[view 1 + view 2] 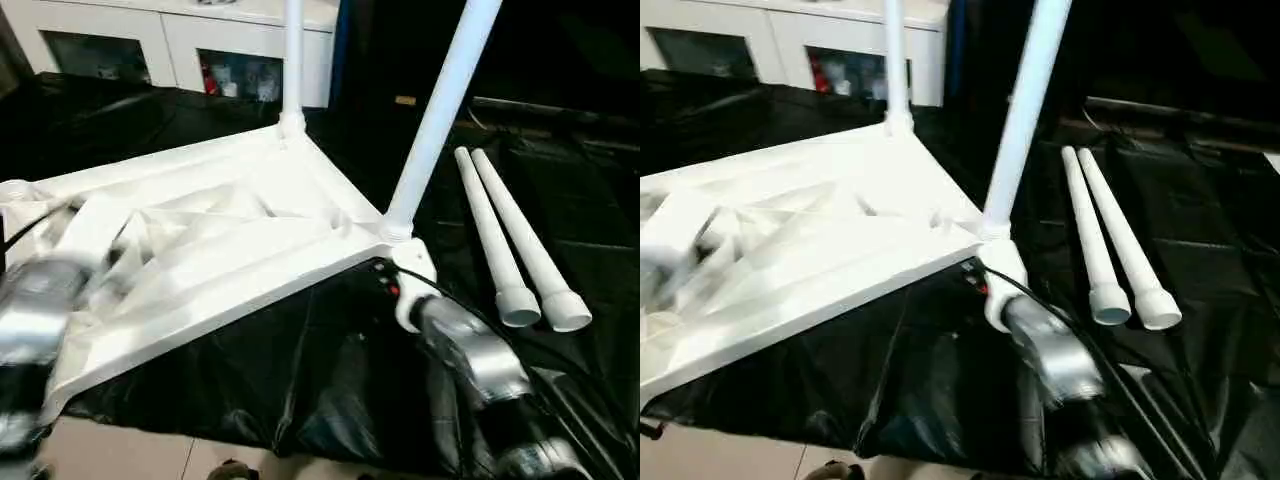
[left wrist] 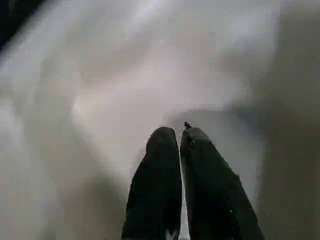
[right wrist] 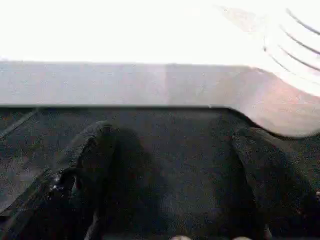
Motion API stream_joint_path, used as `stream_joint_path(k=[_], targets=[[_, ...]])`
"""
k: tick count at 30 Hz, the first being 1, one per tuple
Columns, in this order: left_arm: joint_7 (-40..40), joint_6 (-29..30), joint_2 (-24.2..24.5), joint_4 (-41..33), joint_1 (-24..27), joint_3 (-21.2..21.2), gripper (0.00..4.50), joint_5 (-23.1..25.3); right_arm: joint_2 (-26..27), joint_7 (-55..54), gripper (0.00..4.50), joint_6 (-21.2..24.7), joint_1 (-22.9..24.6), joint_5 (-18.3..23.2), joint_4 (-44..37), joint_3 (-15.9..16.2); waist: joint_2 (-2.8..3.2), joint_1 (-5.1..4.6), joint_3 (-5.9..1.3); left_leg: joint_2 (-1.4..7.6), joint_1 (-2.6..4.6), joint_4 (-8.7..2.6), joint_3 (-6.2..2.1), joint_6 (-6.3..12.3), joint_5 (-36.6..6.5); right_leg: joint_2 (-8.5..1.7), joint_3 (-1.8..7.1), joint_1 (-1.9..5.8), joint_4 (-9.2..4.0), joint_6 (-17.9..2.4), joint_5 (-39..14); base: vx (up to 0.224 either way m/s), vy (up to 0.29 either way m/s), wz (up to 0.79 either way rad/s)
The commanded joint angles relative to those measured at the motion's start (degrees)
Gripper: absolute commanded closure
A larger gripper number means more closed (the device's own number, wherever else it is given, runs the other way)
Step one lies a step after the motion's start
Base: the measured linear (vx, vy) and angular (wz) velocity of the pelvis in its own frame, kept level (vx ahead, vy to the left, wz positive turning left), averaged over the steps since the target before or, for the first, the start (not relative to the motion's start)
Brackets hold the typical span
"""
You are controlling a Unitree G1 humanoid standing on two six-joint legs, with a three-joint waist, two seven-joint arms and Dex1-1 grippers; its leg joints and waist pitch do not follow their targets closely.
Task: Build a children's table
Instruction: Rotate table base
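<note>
Tabletop point(image 1: 200, 250) inverted at centre-left on black sheet point(image 1: 330, 380); two legs point(image 1: 440, 110) socketed, two spare legs point(image 1: 510, 240) at right. Left gripper point(image 2: 179, 137) pinched empty; right gripper point(image 3: 170, 150) wide at near corner. Risk: a nudge there could tip the standing legs.

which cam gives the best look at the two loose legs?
Left eye view: both loose legs lie whole, side by side on the black sheet, right of the tabletop. Right eye view shows the same pair from slightly aside. Left wrist view faces blurred white; right wrist view faces the tabletop edge.
</note>
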Motion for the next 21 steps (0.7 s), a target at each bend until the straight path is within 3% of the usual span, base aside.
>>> stream_joint_path(k=[1,3,7,9,13,16,21], targets=[[-0.83,2.06,0.21,-1.05,0.82,-1.59,4.50,1.11,-0.05,-1.09,0.43,-0.06,-0.95,0.34,2.01,-1.62,1.50,0.13,-3.34,1.78,2.44,-4.29,-0.79,-3.21,-17.33,-2.13,1.92,1.18,-3.36,-11.45,-10.68,0.000,0.000,0.00],[-2.63,5.52,0.72,-2.65,3.07,-2.82,4.50,1.36,0.67,-1.02,0.60,-1.38,-3.89,0.06,6.80,-1.63,1.33,0.34,-3.30,1.69,2.15,-4.42,-0.94,-3.66,-18.11,-2.42,1.99,1.37,-3.44,-10.90,-12.42,0.000,0.000,0.00],[-6.59,6.65,0.38,-3.58,4.40,-4.42,4.50,0.21,1.69,-0.96,1.00,-3.04,-7.19,0.31,12.19,-2.19,1.02,0.48,-3.32,1.52,1.84,-4.54,-1.24,-3.85,-19.05,-2.67,2.06,1.55,-3.60,-9.74,-15.41,0.000,0.000,0.00],[-12.00,6.87,0.63,-4.92,5.23,-7.70,4.50,-1.53,2.38,-1.44,1.05,-4.32,-9.74,0.60,16.61,-2.74,0.84,0.51,-3.38,1.57,1.96,-4.50,-1.29,-3.80,-19.11,-2.91,2.08,1.44,-3.64,-9.78,-16.14,0.000,0.000,0.00],[-23.19,6.63,2.03,-10.40,6.20,-14.29,4.50,-6.49,3.48,-1.95,1.44,-6.28,-13.53,0.78,22.94,-3.31,1.04,0.49,-3.39,1.55,2.30,-4.45,-1.13,-4.03,-19.84,-2.64,2.13,1.16,-3.54,-10.88,-15.47,0.000,0.000,0.00],[-30.13,9.00,1.72,-16.75,5.50,-18.58,4.50,-10.59,3.98,-1.78,1.62,-7.50,-15.26,0.62,25.59,-3.48,1.04,0.56,-3.44,1.49,2.18,-4.43,-0.99,-4.05,-18.63,-2.49,2.14,1.36,-3.24,-10.99,-13.45,0.000,0.000,0.00],[-29.82,8.79,-3.68,-15.12,1.19,-19.86,4.50,-10.50,4.66,-1.02,2.03,-8.66,-16.20,0.74,26.99,-3.53,1.10,0.58,-3.52,1.34,2.32,-4.24,-0.81,-4.27,-18.68,-2.40,2.19,1.43,-3.23,-11.19,-12.81,0.000,0.000,0.00]])
